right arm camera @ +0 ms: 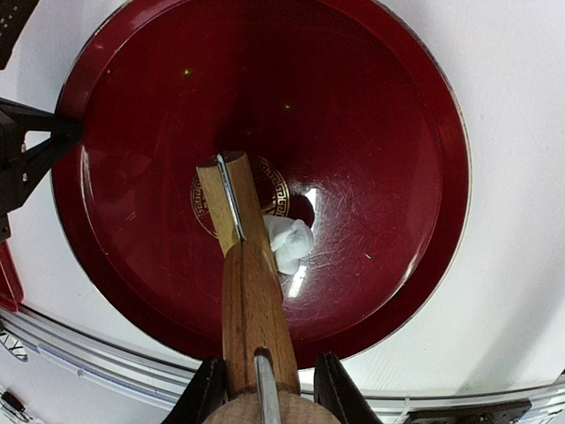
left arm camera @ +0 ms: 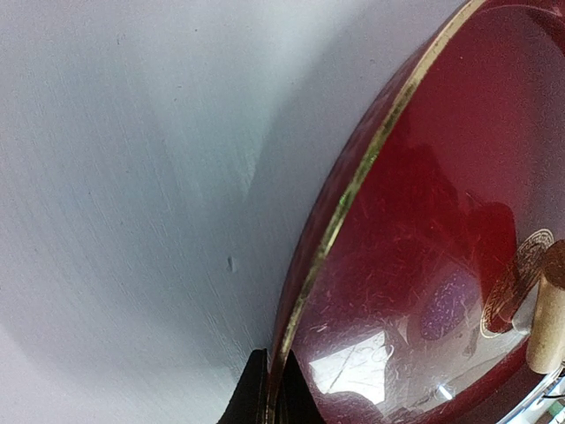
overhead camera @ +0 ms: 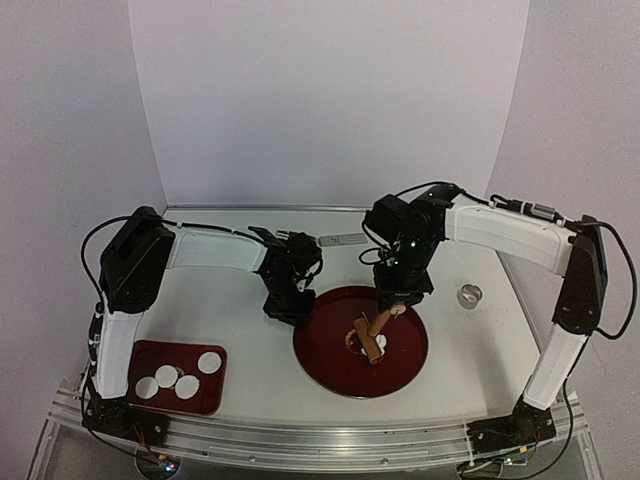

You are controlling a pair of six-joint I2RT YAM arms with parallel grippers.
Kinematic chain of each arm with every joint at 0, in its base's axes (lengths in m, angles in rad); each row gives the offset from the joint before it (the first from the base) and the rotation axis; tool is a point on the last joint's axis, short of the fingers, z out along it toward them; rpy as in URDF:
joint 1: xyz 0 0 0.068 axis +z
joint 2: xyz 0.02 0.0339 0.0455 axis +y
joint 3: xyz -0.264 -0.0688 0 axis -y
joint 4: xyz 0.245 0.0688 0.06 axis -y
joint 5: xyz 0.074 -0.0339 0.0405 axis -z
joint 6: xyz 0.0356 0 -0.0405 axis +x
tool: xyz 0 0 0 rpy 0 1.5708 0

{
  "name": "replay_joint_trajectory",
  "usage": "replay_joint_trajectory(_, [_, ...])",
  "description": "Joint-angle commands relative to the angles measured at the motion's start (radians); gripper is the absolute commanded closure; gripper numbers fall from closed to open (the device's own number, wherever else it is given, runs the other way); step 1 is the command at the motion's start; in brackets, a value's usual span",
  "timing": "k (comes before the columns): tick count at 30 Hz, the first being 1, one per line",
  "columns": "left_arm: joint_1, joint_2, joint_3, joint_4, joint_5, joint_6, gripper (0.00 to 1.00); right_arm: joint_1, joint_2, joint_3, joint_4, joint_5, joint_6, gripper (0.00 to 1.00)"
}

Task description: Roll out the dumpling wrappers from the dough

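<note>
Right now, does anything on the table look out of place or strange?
Only one thing: the rolling pin stands tilted, its tip on the plate beside the small dough lump, not lying flat over it. Nothing looks spilled or broken.

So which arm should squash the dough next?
Right. The right pincer grips the pin, and the dough lies right beside the pin on the plate. The left pincer has no tool; it sits at the plate's rim, probably steadying it.
</note>
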Motion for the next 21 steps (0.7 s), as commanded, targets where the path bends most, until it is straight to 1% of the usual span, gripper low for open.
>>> replay_joint_trajectory(1, [-0.006,-0.011,-0.038,-0.062,-0.084,0.011,1.0,-0.026,0.096,-0.11,-0.11,0.227,-0.004,1.0])
replay_joint_trajectory(21, [-0.006,-0.008,-0.029,-0.064,-0.09,0.023,1.0,-0.028,0.124,-0.127,-0.05,0.197,-0.001,1.0])
